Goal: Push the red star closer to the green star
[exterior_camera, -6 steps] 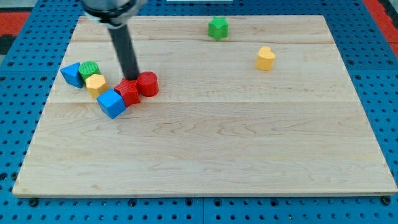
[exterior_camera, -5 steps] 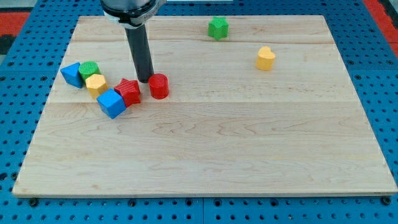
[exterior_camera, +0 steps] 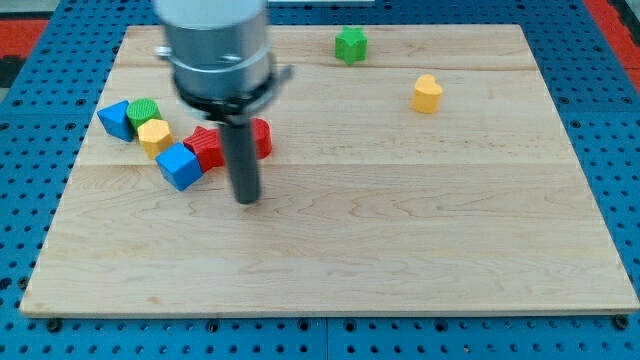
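No readable text or markings anywhere

My tip (exterior_camera: 246,199) rests on the counter (exterior_camera: 400,250) just below the red star (exterior_camera: 207,147), toward the view's bottom-right of it. The green star (exterior_camera: 350,45) sits well apart, toward the view's top-right of the red star.

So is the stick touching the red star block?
No. My tip sits on bare wood below the red star block, with a gap between.

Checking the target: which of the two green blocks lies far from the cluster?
The green star, alone near the view's top edge. The other green block sits in the left cluster beside the blue block.
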`<state>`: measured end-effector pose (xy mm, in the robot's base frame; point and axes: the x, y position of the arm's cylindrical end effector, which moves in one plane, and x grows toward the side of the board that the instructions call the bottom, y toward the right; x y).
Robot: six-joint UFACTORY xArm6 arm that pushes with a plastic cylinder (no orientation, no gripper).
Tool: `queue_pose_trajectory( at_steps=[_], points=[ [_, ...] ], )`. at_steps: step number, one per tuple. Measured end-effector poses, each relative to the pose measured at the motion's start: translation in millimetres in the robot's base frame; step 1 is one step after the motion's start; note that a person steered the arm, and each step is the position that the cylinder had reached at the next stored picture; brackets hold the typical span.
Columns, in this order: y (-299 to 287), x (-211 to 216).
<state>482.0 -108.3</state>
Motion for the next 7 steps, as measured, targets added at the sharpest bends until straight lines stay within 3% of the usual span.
queue_pose_trajectory(
  at_steps=[1,3,6,7],
  points=[
    [-41.9,-20.3],
    [-40.0,-44.2],
    [42.5,-140.0],
    [46.5,-157.5]
  ],
)
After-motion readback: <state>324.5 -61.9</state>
